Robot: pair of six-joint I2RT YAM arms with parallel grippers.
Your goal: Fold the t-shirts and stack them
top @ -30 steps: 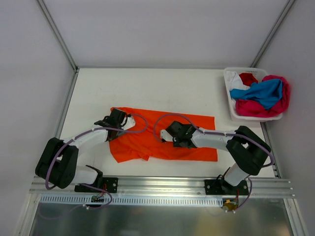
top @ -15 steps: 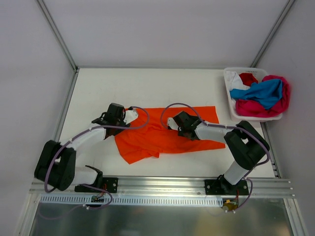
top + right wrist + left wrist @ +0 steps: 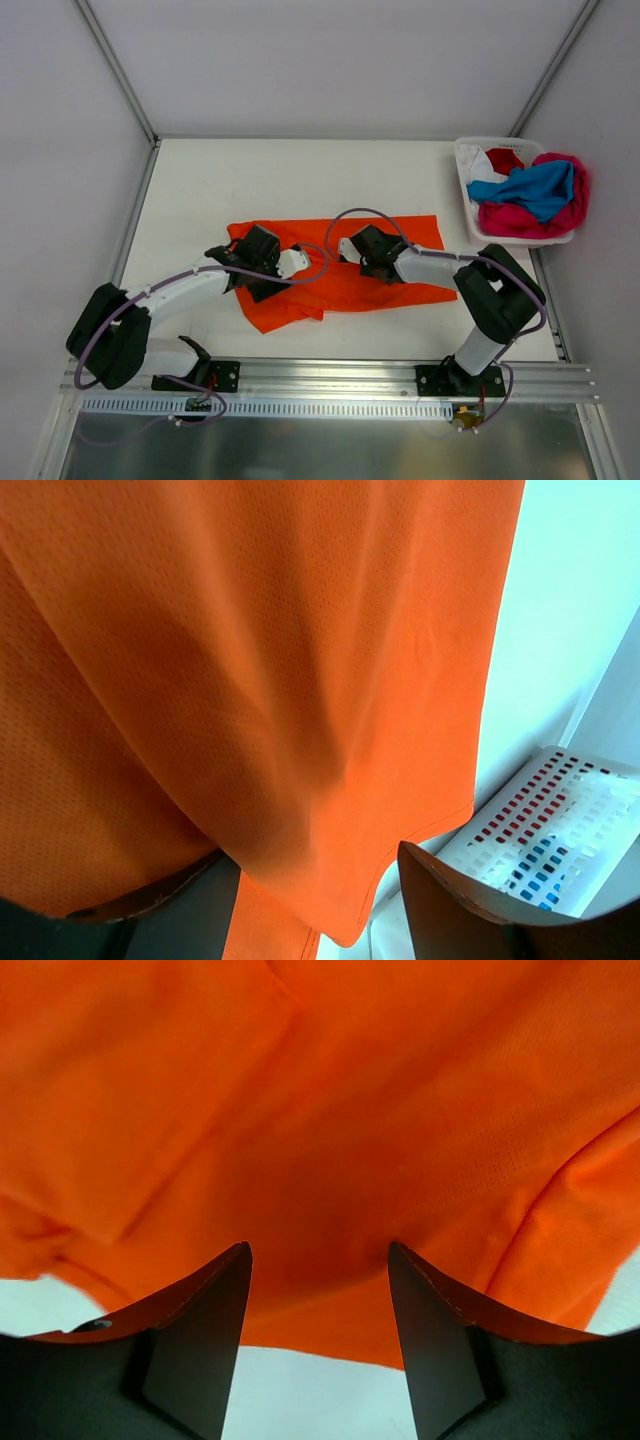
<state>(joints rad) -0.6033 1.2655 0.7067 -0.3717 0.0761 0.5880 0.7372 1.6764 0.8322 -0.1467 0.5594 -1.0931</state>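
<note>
The orange t-shirt lies rumpled and partly folded across the middle of the table. It fills the left wrist view and the right wrist view. My left gripper is over the shirt's left part; its jaws stand open at the hem with cloth under their tips. My right gripper is over the shirt's upper middle, jaws wide apart, with cloth draped over the left finger. Blue, magenta-pink, red and white shirts lie heaped in the basket.
The white plastic basket stands at the table's far right edge; it also shows in the right wrist view. Metal frame posts rise at the back corners. A rail runs along the near edge by the arm bases.
The right gripper shifted the shirt's right part slightly toward the far side, then held still. The left gripper swung right and nearer, onto the shirt's left part.
</note>
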